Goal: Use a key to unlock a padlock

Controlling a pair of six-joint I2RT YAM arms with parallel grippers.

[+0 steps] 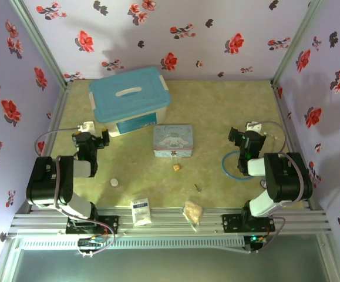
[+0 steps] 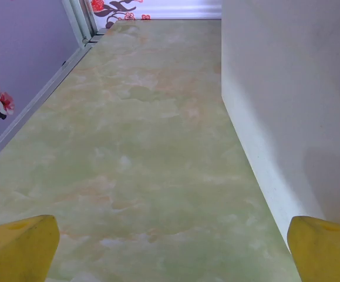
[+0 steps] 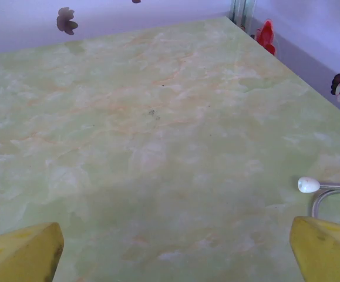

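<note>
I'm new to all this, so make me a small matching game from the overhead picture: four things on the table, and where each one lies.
Things:
1. padlock
2. key
3. blue-lidded storage box
4. white disc

Places:
A. nearer the front than the padlock, to its right
B. farthest back, on the left
C. just in front of the cartoon tin
D. nearer the front than the padlock, well to its left

Pairs: 1-C, 2-A, 3-B, 4-D
</note>
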